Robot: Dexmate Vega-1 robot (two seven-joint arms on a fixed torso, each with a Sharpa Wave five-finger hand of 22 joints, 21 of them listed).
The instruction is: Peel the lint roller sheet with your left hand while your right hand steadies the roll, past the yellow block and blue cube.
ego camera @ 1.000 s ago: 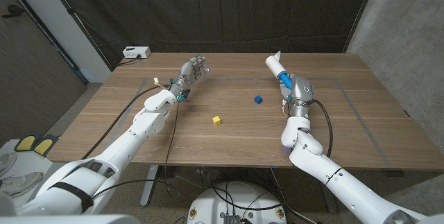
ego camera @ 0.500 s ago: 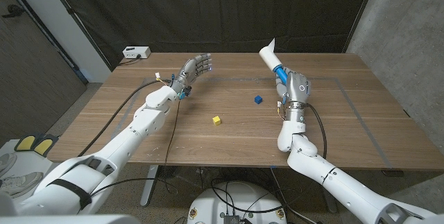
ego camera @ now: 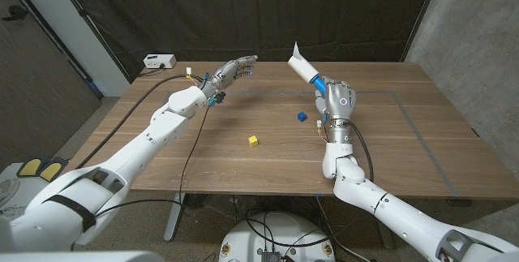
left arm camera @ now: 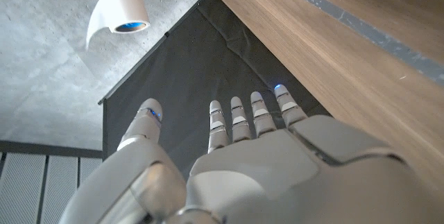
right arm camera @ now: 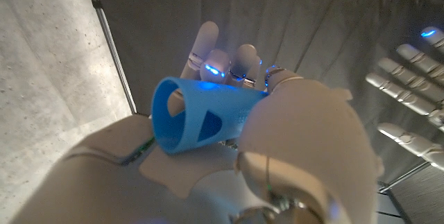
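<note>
Both hands raised: right hand (ego camera: 339, 100) grips lint roller (ego camera: 306, 69), left fingers (ego camera: 242, 65) apart.

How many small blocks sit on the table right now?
2: a yellow block near the table's middle and a blue cube beyond it, close to the right hand. None looks hidden.

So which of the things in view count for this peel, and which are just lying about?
For the job:
lint roller, held up in the right hand
left hand, open, apart from the roll

Lying about:
yellow block
blue cube
white box at the table's far left corner
</note>
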